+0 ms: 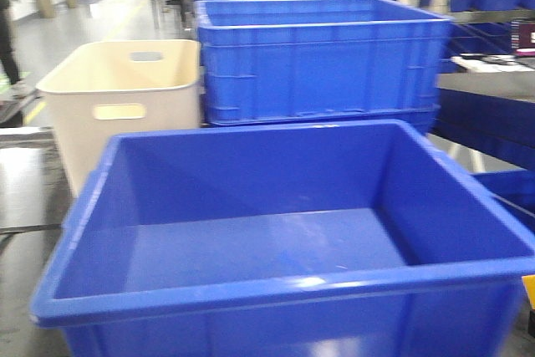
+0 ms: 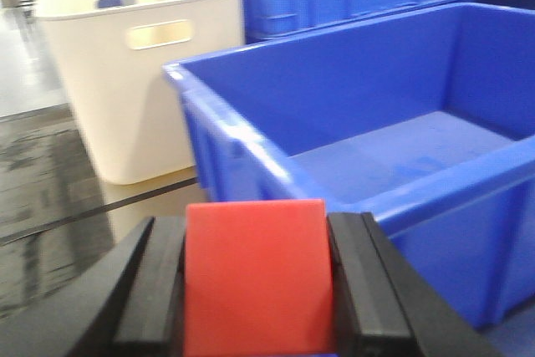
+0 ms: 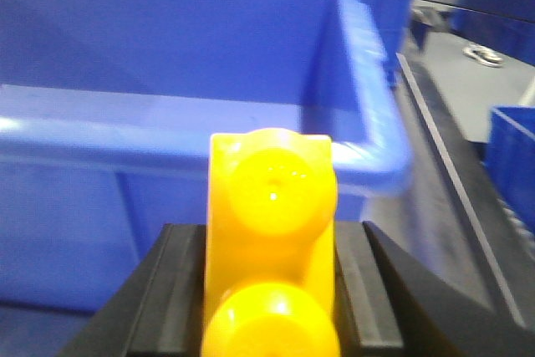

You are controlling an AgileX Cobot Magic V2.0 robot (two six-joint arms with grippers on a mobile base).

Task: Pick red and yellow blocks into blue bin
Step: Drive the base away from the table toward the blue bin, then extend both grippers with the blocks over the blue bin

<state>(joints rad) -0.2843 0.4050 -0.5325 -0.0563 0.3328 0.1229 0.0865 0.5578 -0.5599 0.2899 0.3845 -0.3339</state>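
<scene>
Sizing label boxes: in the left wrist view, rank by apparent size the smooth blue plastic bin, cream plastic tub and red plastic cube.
1. smooth blue plastic bin
2. cream plastic tub
3. red plastic cube, inflated by nearness

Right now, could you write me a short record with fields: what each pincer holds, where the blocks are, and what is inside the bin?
left pincer: shut on the red cube
right pincer: shut on the yellow brick, studs toward the wrist camera
blue bin: ahead of both pincers; no block seen inside
blocks: both outside the bin's rim, not yet dropped
behind the bin: cream tub with handle slots on the left, ribbed blue crate beside it
</scene>
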